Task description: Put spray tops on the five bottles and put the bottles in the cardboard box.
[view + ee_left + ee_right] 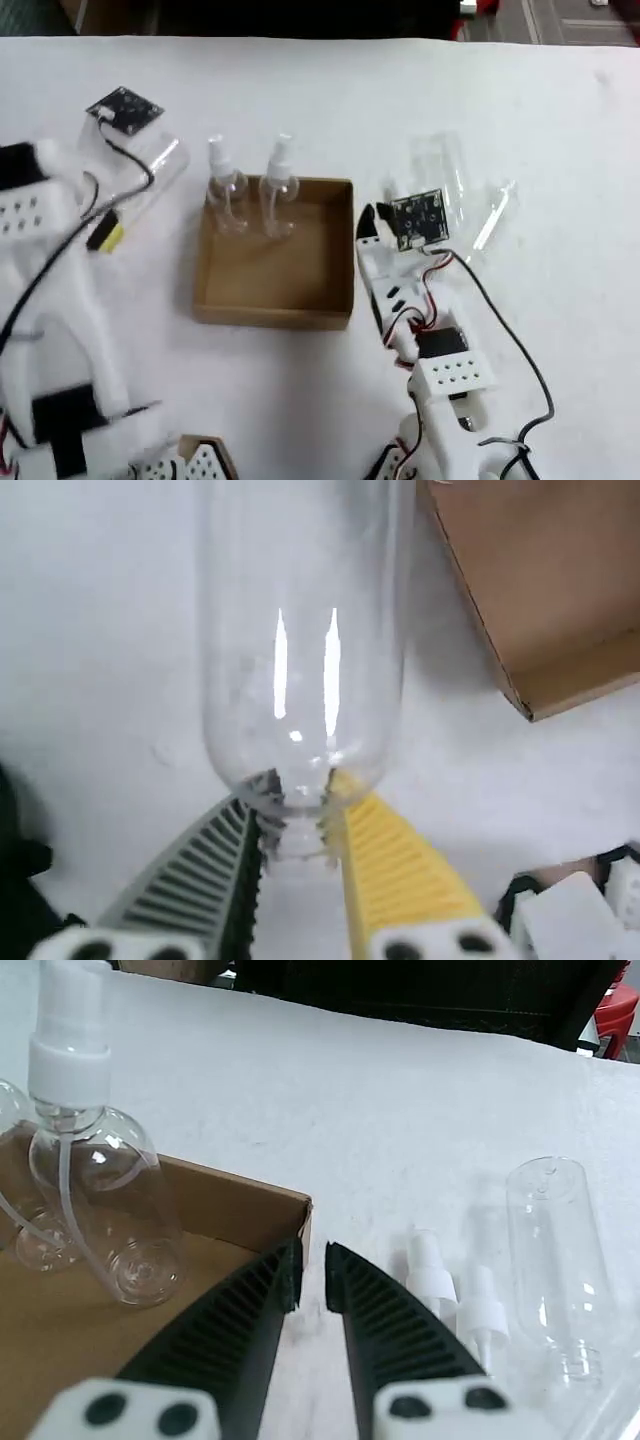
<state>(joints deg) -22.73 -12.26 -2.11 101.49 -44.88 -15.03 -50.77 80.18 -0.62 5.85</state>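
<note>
Mostly white tabletop point(320, 100), dark room along the top edge. At centre the cardboard box point(275, 305) holds two topped bottles point(278, 195). The left gripper point(300, 815) clamps a clear bottle point(300, 630) by its neck, base cut off. The right gripper point(312, 1260), barely parted and empty, hangs beside the box's right rim. Loose spray tops point(432, 1270) and another bottle point(555, 1250) lie right of it.

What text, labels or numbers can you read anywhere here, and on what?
No text can be read in any view.
Cardboard box: plain, no print.
Two bottles standing in the box: clear, no labels.
Bottle held in the left gripper: clear, no label.
Circuit boards on the arms' wrists: any marks are too small to read.
</note>
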